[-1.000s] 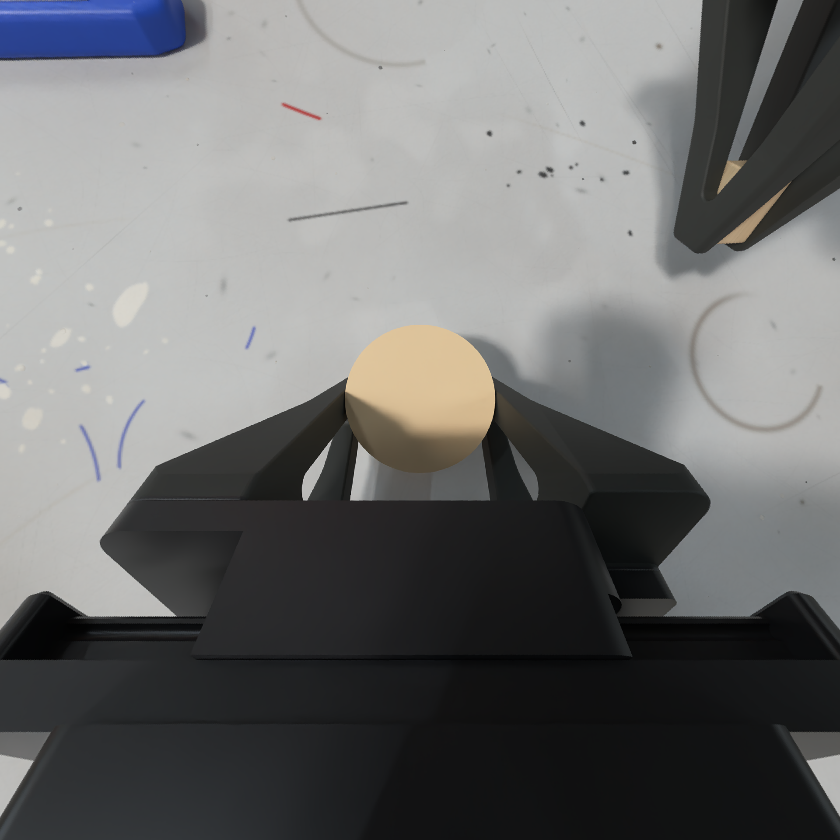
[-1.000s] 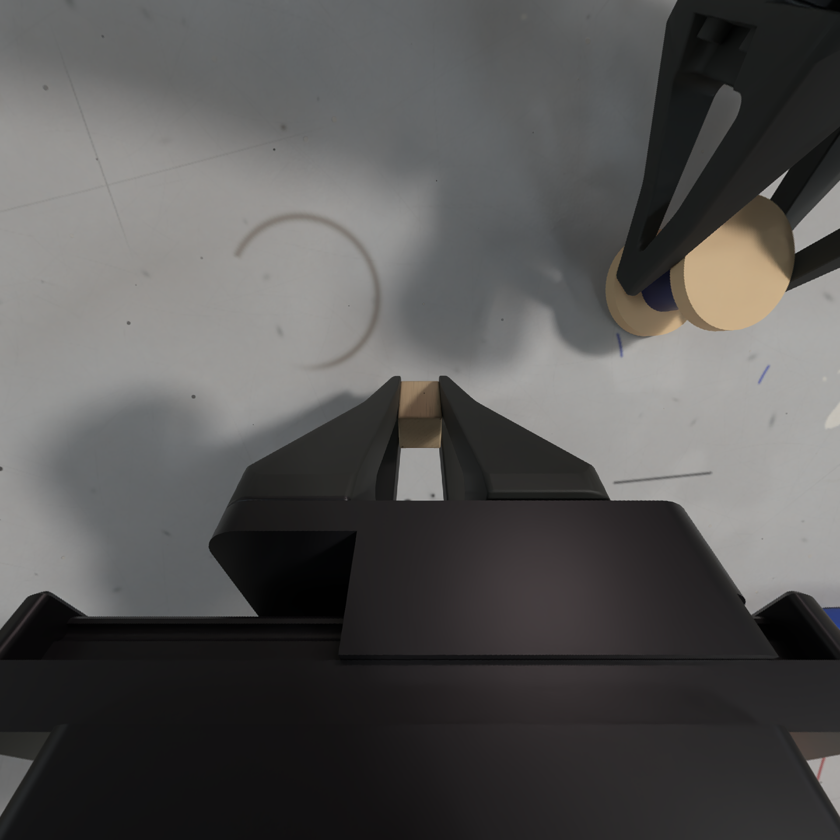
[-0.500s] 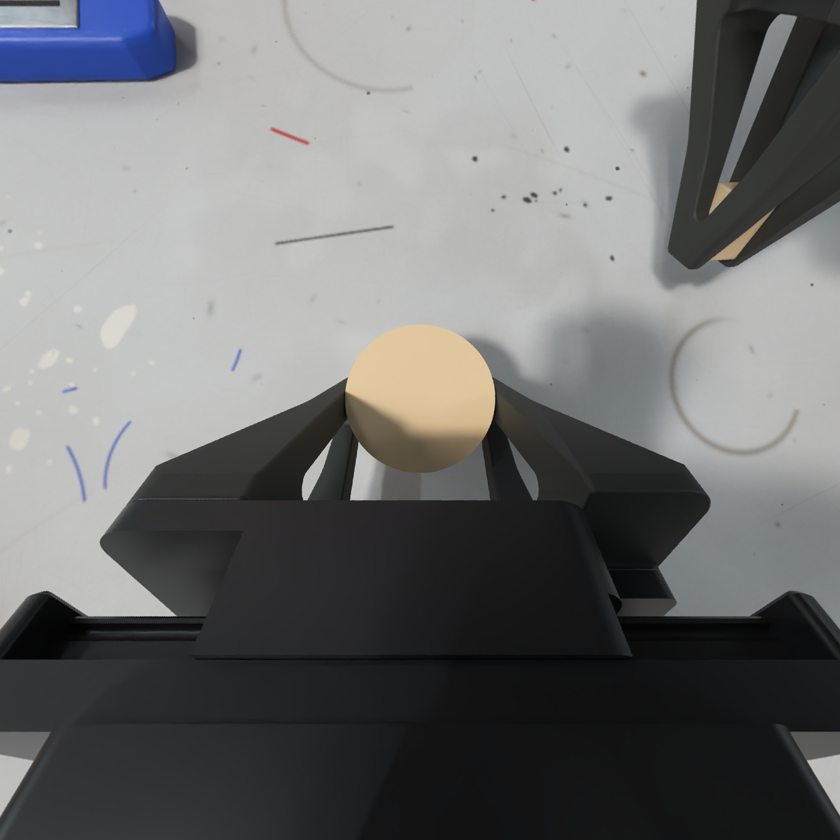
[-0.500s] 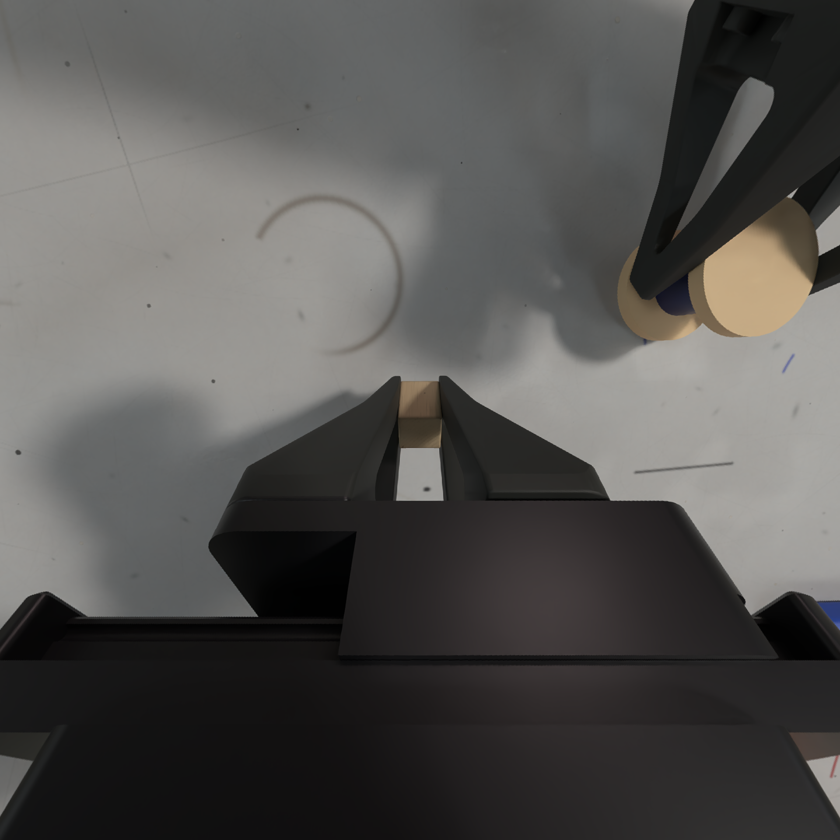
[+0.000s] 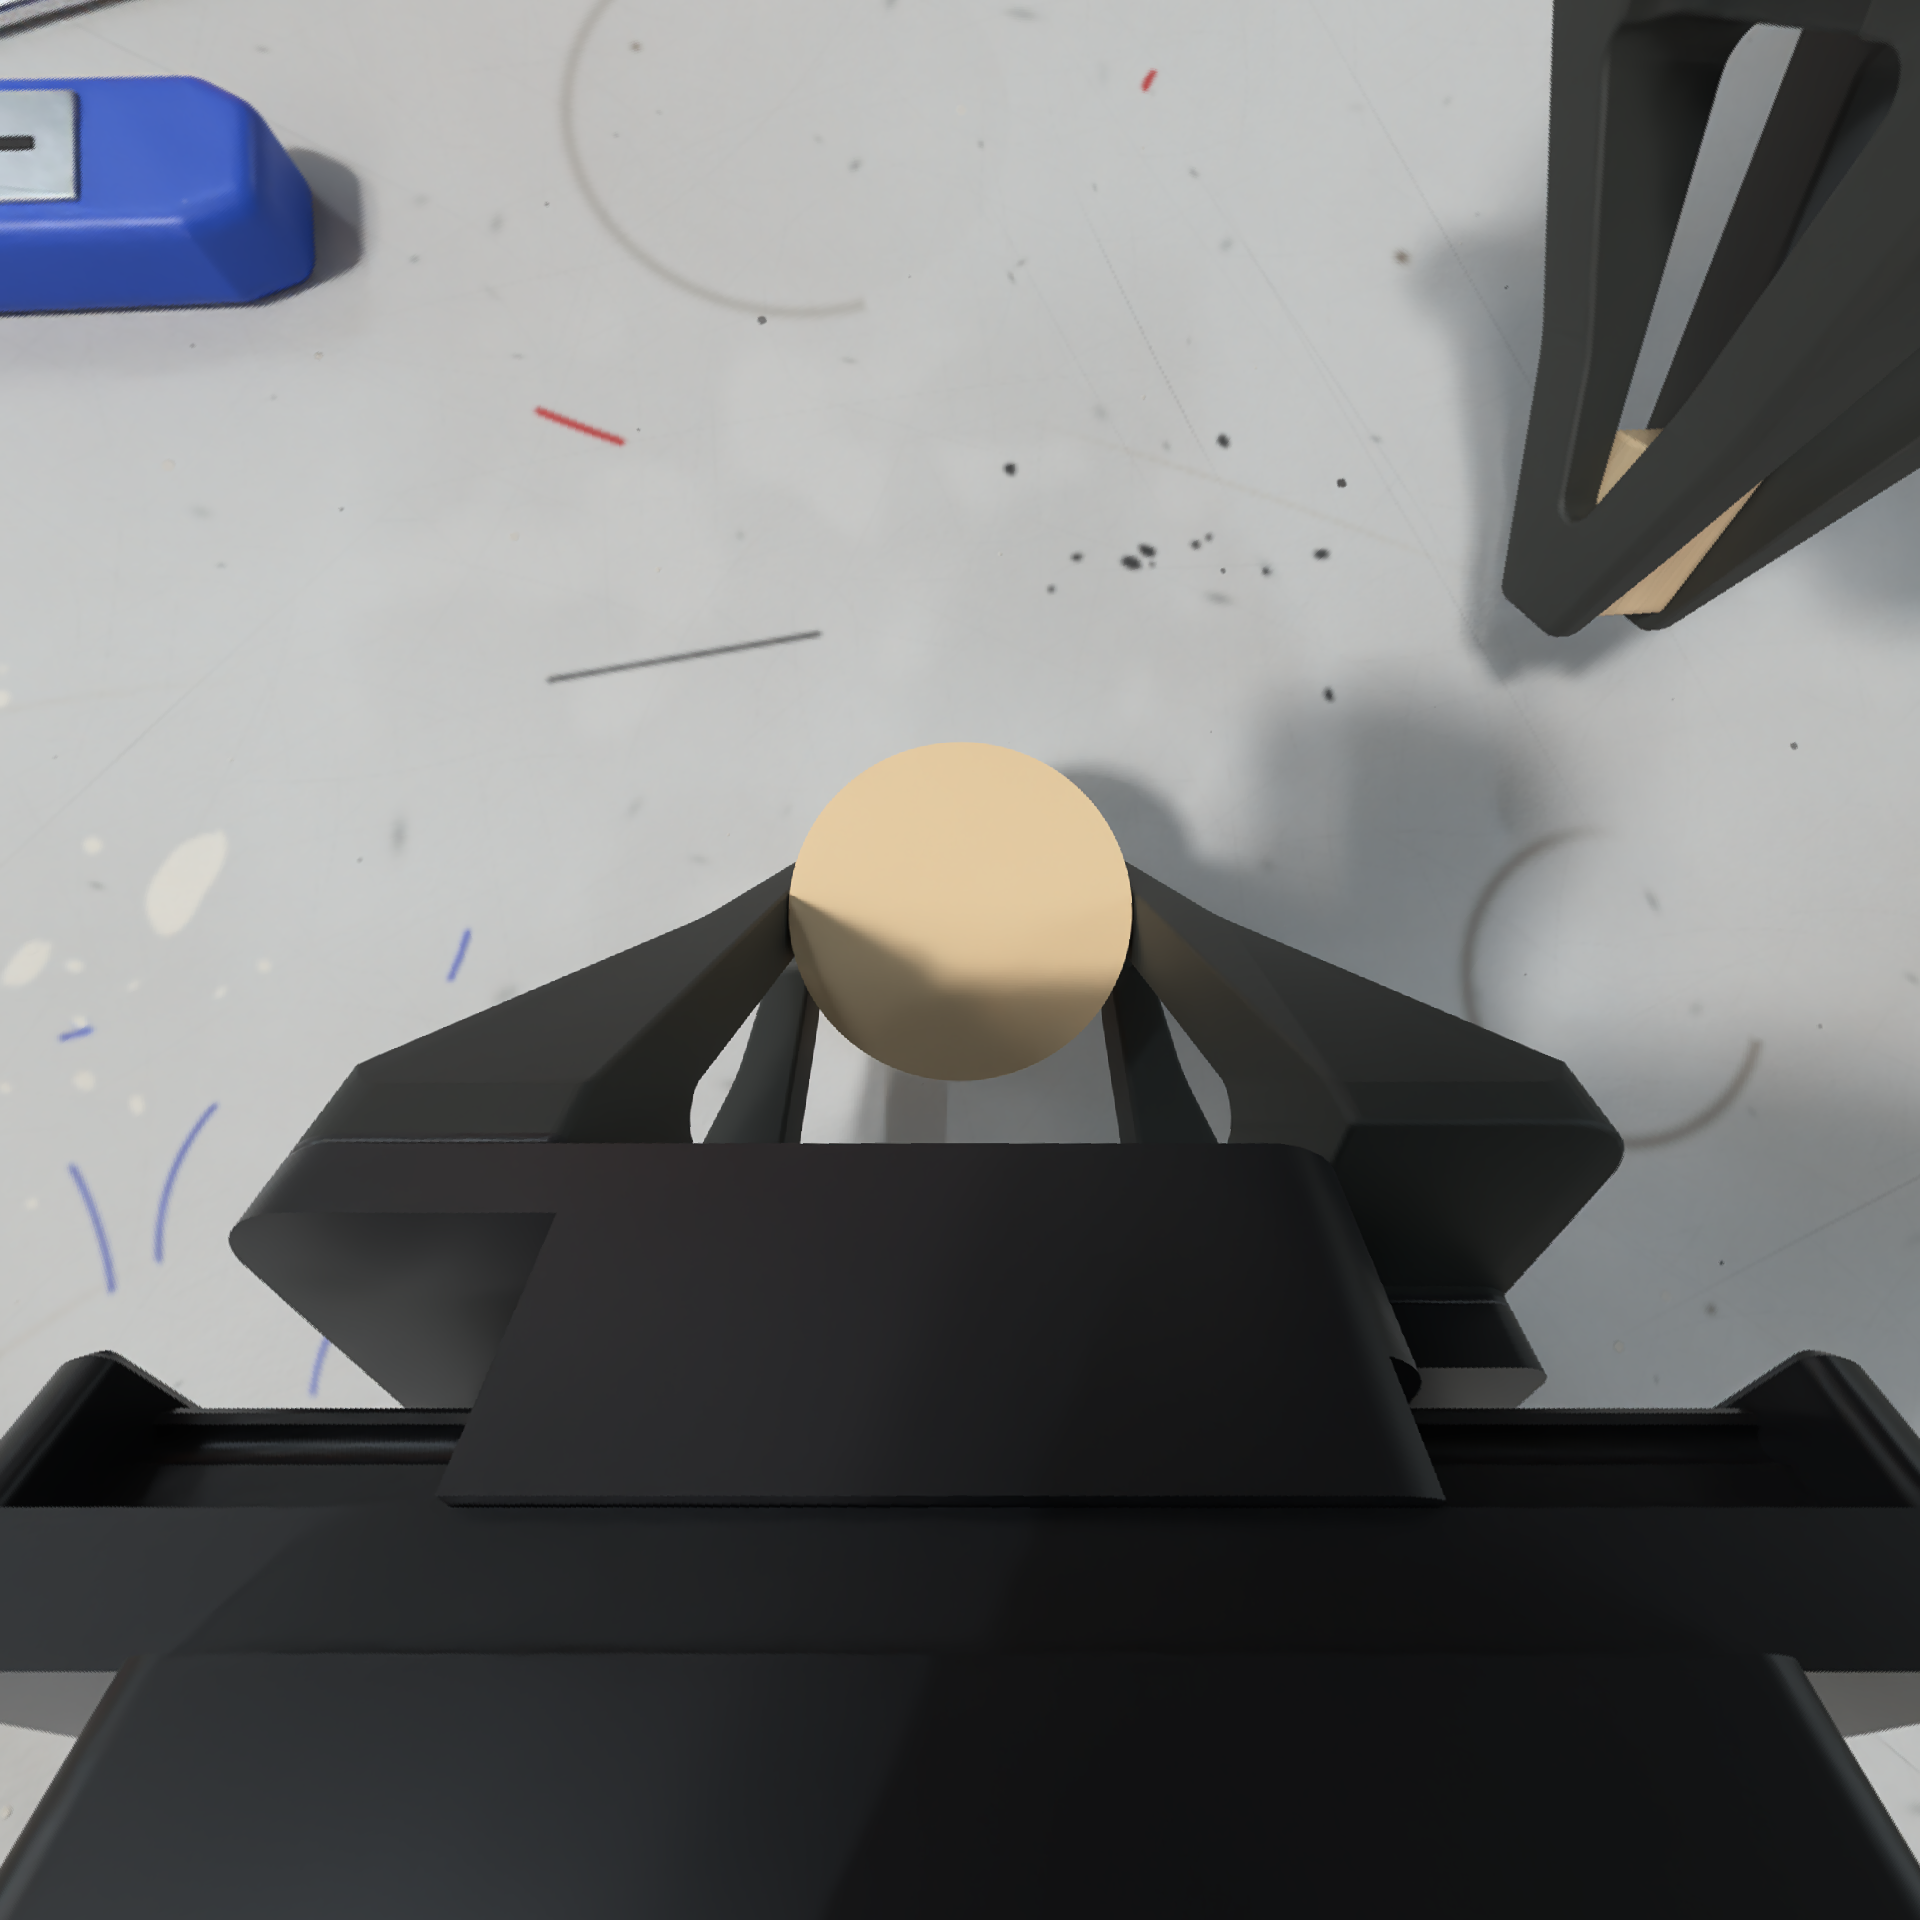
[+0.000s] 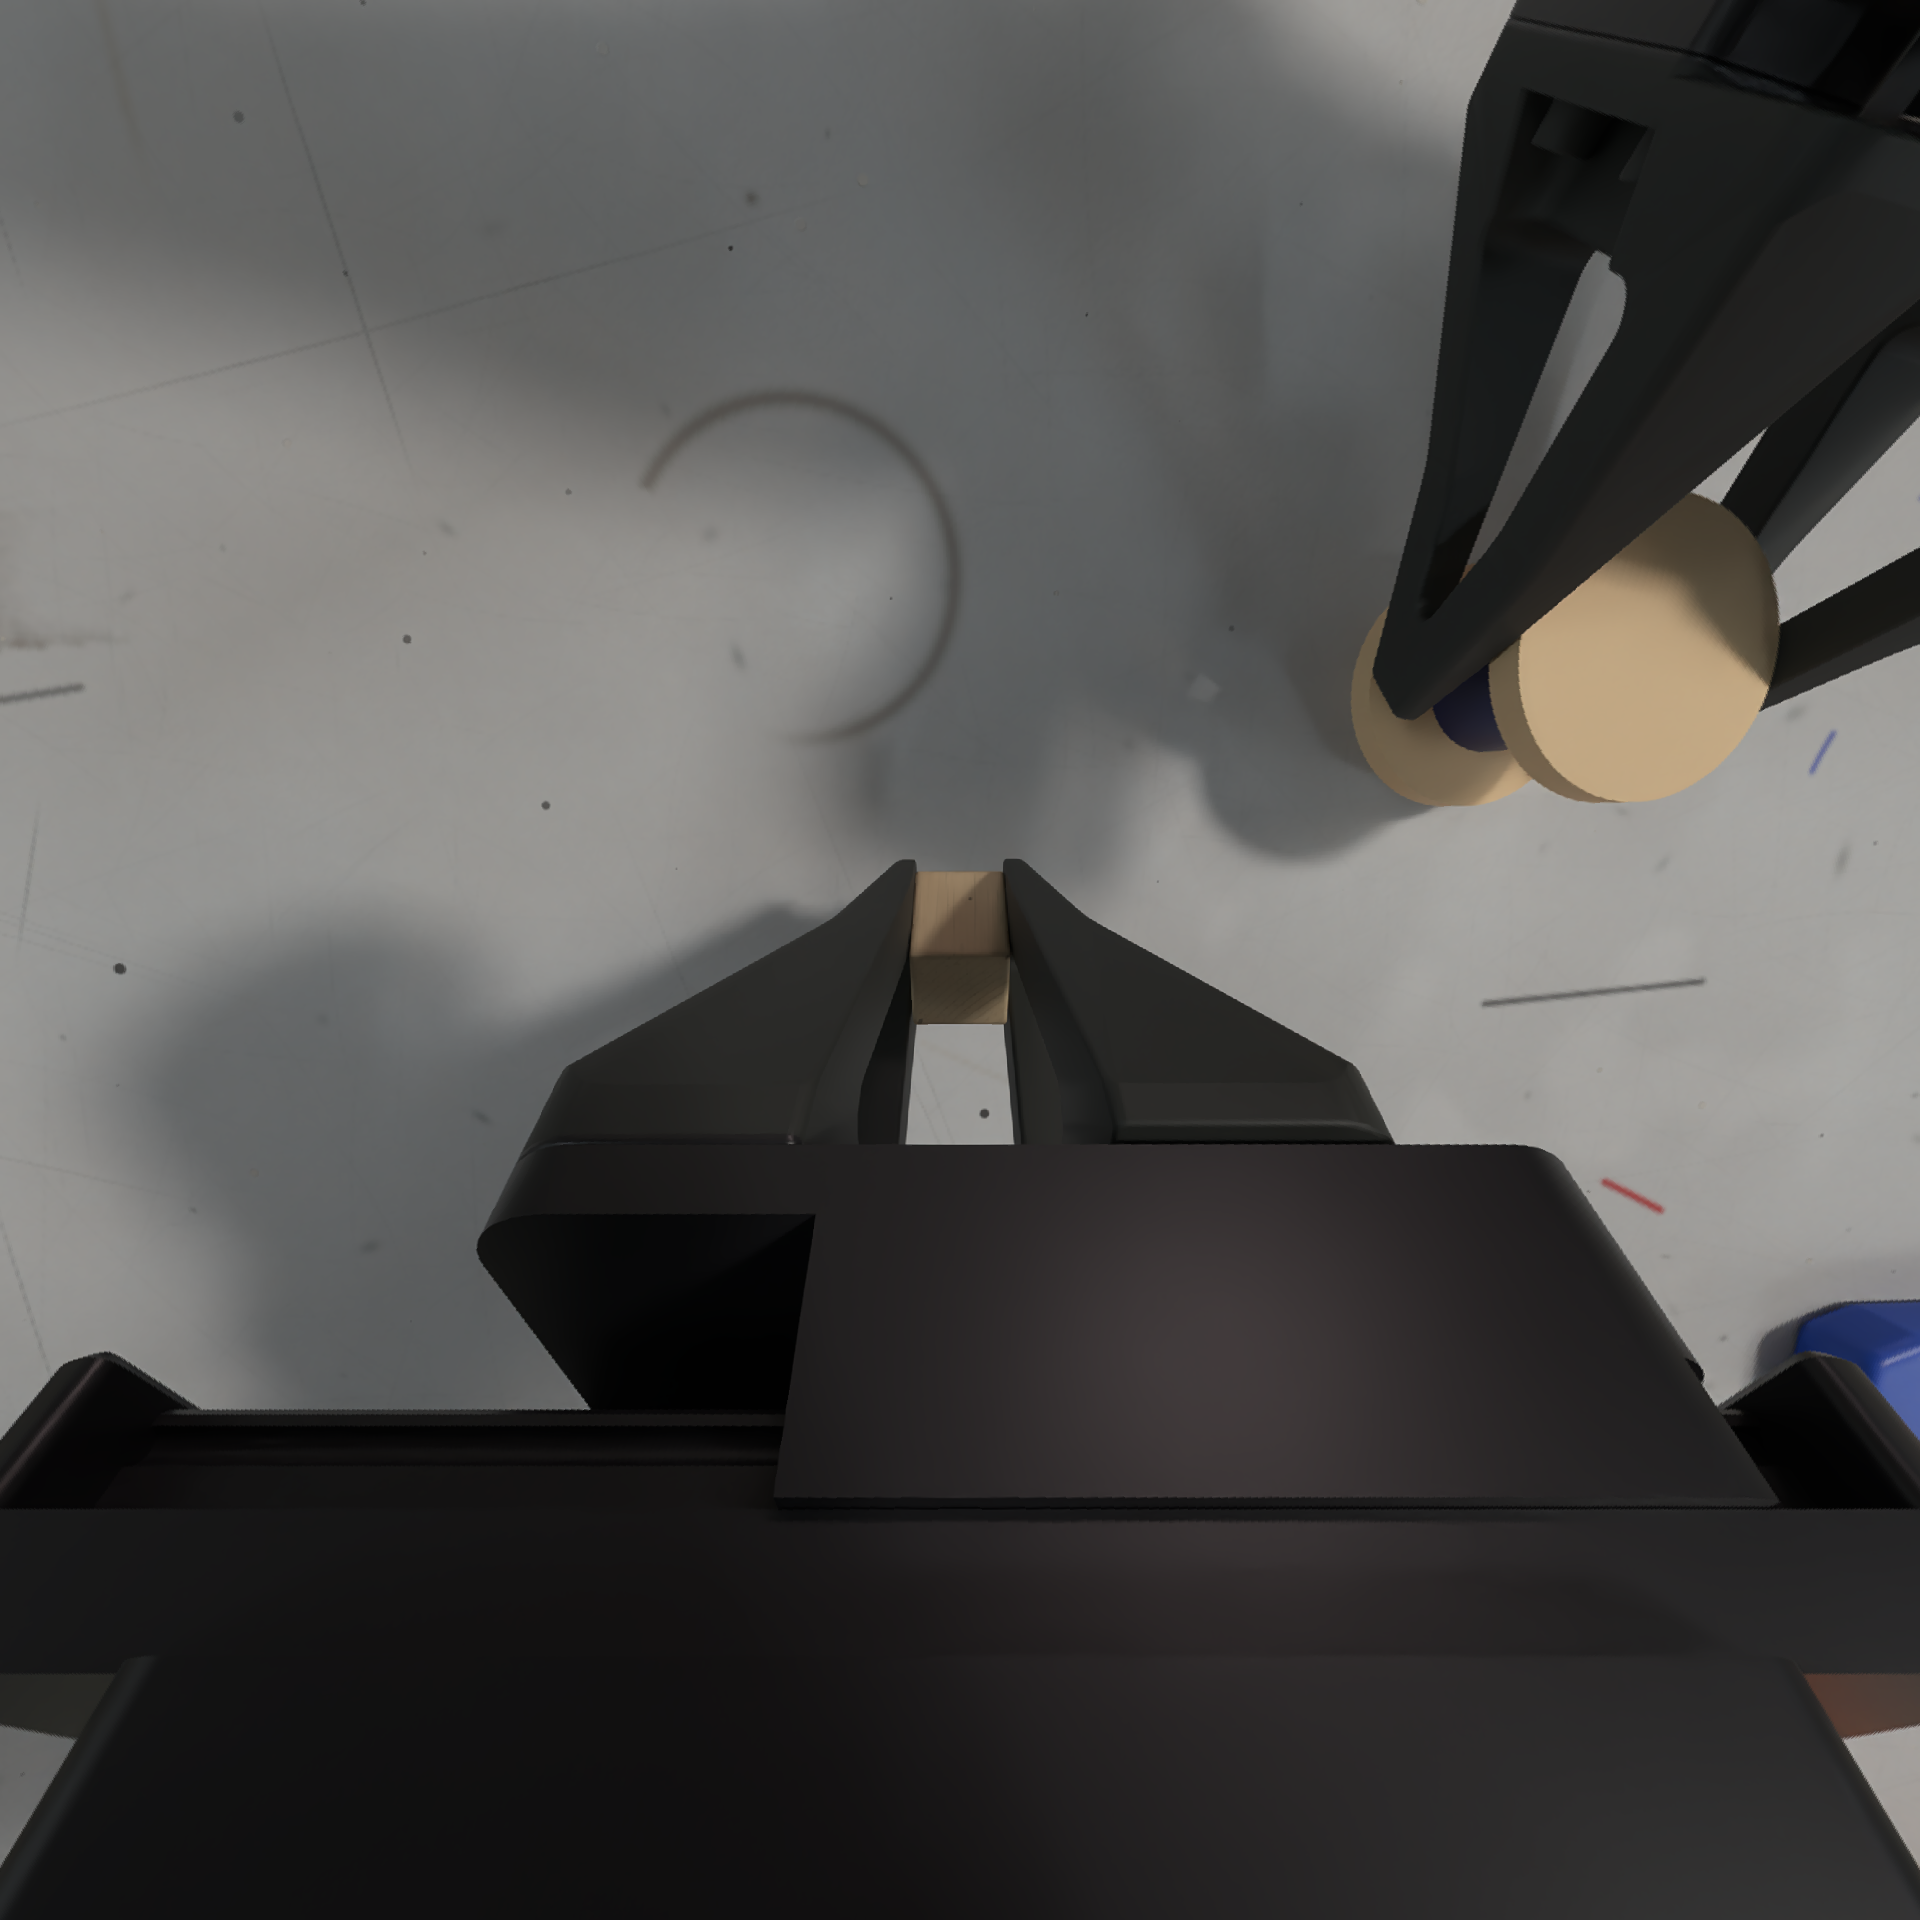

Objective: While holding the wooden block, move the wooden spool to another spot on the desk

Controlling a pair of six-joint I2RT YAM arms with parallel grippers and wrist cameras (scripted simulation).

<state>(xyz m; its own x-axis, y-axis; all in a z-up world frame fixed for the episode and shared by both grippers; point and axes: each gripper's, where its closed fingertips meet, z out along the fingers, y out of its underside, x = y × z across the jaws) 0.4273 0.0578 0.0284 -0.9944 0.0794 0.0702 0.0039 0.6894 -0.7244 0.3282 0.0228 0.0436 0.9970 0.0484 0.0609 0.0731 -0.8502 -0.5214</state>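
Observation:
The wooden spool (image 5: 961, 909) shows its round tan top disc between my left gripper's (image 5: 961, 902) black fingers, which are shut on its dark blue core. In the right wrist view the spool (image 6: 1642, 649) stands upright at the upper right in the left gripper (image 6: 1590, 691), its lower disc at or just above the grey desk (image 6: 520, 727). My right gripper (image 6: 961, 873) is shut on the small wooden block (image 6: 961, 940) and holds it above the desk. In the left wrist view the right gripper (image 5: 1610, 613) holds the block (image 5: 1652, 520) at the upper right.
A blue stapler-like object (image 5: 156, 197) lies at the far left of the left wrist view, and its corner shows at the lower right of the right wrist view (image 6: 1860, 1351). The desk (image 5: 727, 520) bears ring stains, pen strokes and specks.
The left gripper has carried the spool forward: the desk marks slid down in its view and the blue object came in. The right gripper shifted slightly, still shut on the block.

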